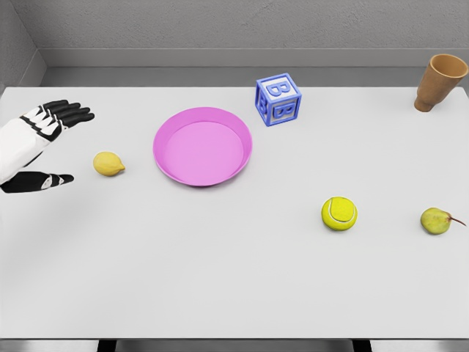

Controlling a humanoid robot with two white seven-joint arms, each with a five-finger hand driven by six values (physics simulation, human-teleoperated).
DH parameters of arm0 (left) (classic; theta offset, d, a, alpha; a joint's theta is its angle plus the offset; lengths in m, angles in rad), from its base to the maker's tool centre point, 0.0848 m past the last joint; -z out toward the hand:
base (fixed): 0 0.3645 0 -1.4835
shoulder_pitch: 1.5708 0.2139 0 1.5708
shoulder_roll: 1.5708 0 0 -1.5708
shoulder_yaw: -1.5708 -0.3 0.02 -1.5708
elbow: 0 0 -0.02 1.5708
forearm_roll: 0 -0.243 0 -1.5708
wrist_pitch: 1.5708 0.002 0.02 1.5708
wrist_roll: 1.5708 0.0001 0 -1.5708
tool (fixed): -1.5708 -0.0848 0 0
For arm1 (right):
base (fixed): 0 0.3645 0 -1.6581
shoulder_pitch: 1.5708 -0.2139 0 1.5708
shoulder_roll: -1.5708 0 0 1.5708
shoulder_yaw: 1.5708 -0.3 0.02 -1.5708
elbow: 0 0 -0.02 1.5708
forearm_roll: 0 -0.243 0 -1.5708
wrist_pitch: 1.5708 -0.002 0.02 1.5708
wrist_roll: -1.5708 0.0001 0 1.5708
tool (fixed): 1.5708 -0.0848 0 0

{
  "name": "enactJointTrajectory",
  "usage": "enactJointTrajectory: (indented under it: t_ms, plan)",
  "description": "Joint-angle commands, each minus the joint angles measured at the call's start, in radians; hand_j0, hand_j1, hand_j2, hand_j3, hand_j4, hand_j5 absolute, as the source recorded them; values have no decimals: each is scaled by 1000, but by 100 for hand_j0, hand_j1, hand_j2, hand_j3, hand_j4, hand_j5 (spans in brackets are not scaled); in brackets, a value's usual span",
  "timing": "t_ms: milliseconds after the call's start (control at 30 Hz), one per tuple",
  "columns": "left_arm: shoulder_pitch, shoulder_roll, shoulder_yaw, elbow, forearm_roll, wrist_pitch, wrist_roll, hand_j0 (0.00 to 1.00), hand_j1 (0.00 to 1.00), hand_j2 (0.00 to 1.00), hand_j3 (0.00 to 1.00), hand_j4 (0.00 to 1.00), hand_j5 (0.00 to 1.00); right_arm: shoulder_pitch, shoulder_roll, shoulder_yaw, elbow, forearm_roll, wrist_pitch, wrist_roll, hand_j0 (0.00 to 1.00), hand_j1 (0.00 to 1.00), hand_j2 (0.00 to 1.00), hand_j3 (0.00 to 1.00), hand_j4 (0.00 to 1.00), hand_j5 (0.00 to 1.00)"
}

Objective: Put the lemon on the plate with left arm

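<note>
A white table (234, 279) stands against a grey wall. The lemon (108, 163) lies on it at the left, just beside the pink plate (165, 165) but not touching it. I judge the lemon to be light, firm and rounded, with a smooth skin that may roll or slip under a poor grip. I judge the best hold to be across its short middle, thumb on one side and fingers opposite, clear of the pointed ends. My left hand (44, 147) is released and holds nothing: fingers extended toward the lemon, thumb spread low, palm facing the fruit. It sits near the lemon on the side away from the plate, with a clear gap between fingertips and skin. My right arm is out of view.
</note>
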Motion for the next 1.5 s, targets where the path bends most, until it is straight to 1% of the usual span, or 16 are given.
enactJointTrajectory:
  t_ms: [0,167,300,367,400,467,500,667,733,767,867,933,1000,1100,1367,1467]
  plan:
    - [0,1,0,-1,7,1,1,100,100,100,100,100,100,0,0,-2,0,-1,-2,1,100,100,100,100,100,100]
    - [6,7,5,2,5,1,-36,100,100,100,100,100,100,5,0,1,0,0,1,1,100,100,100,100,100,100]
    - [8,8,12,42,-31,1,-136,100,100,100,100,100,100,5,0,1,0,0,1,1,100,100,100,100,100,100]
    - [3,7,0,71,-48,1,-141,100,100,100,100,100,100,5,0,1,0,0,1,1,100,100,100,100,100,100]
    - [-2,51,-40,71,-41,1,-139,100,100,100,100,100,100,5,0,1,0,0,1,1,100,100,100,100,100,100]
    - [-61,99,-133,77,-31,1,-134,100,100,100,100,100,100,5,0,1,0,0,1,1,100,100,100,100,100,100]
    - [-104,102,-189,105,-33,1,-134,100,100,100,100,100,100,5,0,1,0,0,1,1,100,100,100,100,100,100]
    - [-150,117,-236,134,-31,1,-136,100,100,100,100,100,100,5,0,1,0,-1,1,1,100,100,100,100,100,100]
    - [-216,114,-301,205,-42,1,-139,100,100,100,100,100,100,5,0,1,0,0,1,1,100,100,100,100,100,100]
    - [-239,110,-331,214,-44,1,-141,100,100,100,100,100,100,5,0,1,0,0,1,1,100,100,100,100,100,100]
    - [-273,84,-360,229,-85,1,-141,100,100,100,100,100,100,5,0,1,0,0,1,1,100,100,100,100,100,100]
    - [-351,45,-436,304,-84,1,-141,100,100,100,100,100,100,5,0,1,0,0,1,1,100,100,100,100,100,100]
    - [-353,45,-439,318,-84,1,-141,100,100,100,100,100,100,5,0,1,0,0,1,1,100,100,100,100,100,100]
    - [-380,37,-442,401,-79,1,-139,100,100,100,100,100,100,5,0,1,0,0,1,3,100,100,100,100,100,100]
    - [-413,-22,-448,419,-90,1,-141,100,100,100,100,100,100,5,0,1,0,0,1,1,100,100,100,100,100,100]
    - [-431,-36,-449,504,-90,1,-139,100,100,100,100,100,100,5,0,1,0,0,1,1,100,100,100,100,100,100]
